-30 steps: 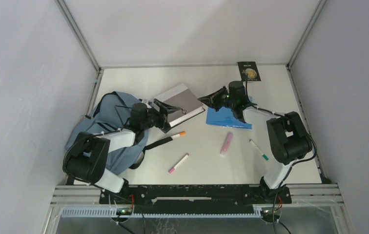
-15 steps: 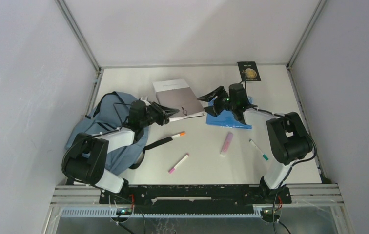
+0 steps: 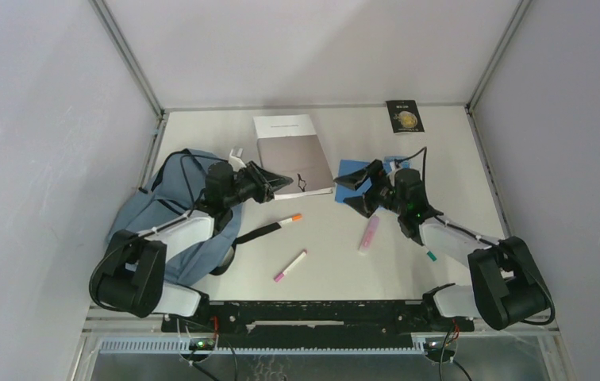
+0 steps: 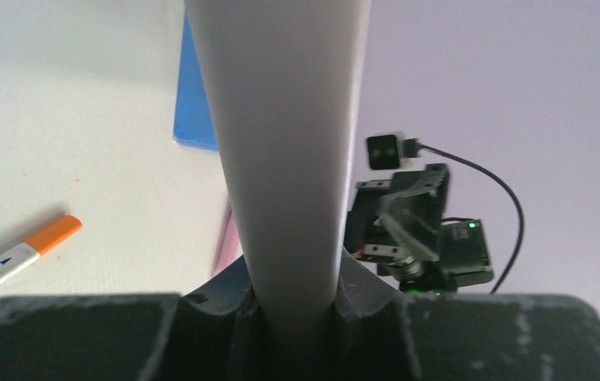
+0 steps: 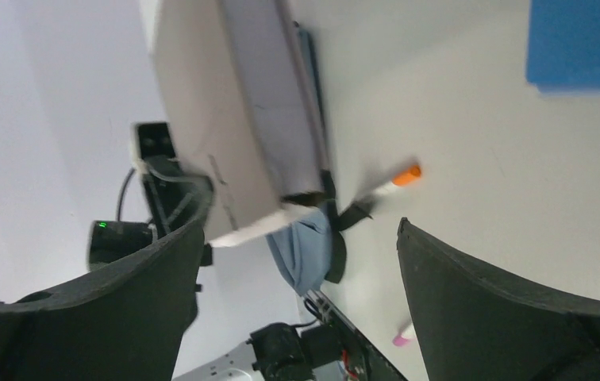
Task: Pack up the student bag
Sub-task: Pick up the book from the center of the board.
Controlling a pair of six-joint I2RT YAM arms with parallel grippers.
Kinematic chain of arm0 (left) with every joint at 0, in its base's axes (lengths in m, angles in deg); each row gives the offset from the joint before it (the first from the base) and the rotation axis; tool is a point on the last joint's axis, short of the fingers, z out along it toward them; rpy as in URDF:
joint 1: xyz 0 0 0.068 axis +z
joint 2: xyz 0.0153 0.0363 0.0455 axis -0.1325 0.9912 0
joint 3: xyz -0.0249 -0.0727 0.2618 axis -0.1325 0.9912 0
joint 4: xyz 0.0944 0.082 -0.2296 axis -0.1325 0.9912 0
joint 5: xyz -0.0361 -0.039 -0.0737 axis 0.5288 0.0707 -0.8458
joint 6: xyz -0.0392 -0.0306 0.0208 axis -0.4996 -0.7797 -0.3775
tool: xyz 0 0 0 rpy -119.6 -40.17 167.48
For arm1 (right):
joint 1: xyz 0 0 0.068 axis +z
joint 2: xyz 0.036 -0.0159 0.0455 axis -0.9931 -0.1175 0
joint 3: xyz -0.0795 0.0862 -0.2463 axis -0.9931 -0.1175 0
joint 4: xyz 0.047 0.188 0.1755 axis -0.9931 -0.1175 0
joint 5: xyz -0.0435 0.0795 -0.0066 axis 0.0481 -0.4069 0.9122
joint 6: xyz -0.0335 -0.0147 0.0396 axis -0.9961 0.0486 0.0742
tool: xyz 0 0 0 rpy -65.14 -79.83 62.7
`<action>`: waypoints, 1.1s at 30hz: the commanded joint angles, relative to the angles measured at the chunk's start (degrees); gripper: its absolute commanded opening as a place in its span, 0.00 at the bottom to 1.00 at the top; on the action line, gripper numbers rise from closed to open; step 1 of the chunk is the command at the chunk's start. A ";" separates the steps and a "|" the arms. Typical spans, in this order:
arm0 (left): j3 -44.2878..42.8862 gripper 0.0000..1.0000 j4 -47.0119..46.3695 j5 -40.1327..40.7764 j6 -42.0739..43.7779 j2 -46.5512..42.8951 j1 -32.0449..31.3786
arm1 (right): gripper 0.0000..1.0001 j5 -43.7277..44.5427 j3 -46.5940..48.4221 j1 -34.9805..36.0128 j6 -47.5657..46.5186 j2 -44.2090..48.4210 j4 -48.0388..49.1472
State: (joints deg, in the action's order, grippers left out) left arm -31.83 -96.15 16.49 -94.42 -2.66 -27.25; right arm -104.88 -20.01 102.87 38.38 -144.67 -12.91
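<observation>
Blue-grey soft fabric backpack (image 3: pixel 162 226) slumped against the left edge of the white table (image 3: pixel 455 159), under our left arm.
Left gripper (image 3: pixel 271 182) clamped on a near corner of the grey-covered book (image 3: pixel 293 151); right gripper (image 3: pixel 358 192) spread wide, empty; the book's near edge between them.

I count one blue-grey backpack (image 3: pixel 154 218), one grey book (image 3: pixel 293 151), one blue folder (image 3: pixel 351 167) and one black card (image 3: pixel 404 116). Markers, three: orange-capped marker (image 3: pixel 289 220), pink-capped marker (image 3: pixel 290 266), green-tipped marker (image 3: pixel 430 255). Also one pale pink stick (image 3: pixel 369 233), can't tell what it is.
</observation>
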 commanded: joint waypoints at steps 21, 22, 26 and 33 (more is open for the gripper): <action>-5.91 0.22 3.68 4.30 5.12 -10.54 -5.15 | 0.98 9.11 -5.88 11.30 16.17 -21.01 63.00; -6.63 0.22 5.31 3.94 6.01 -10.73 -5.15 | 0.96 8.96 -5.69 11.18 15.90 -21.02 63.02; -4.44 0.23 6.07 4.51 6.54 -12.31 -5.47 | 0.87 8.30 -4.50 10.64 16.64 -20.63 63.10; -2.32 0.36 7.68 6.16 7.28 -13.33 -6.86 | 0.45 7.54 -1.34 10.05 17.95 -20.19 63.14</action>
State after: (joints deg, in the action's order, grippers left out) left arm -34.01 -88.28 21.37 -90.38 -13.33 -32.78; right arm -97.01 -23.88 113.60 54.86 -165.92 40.00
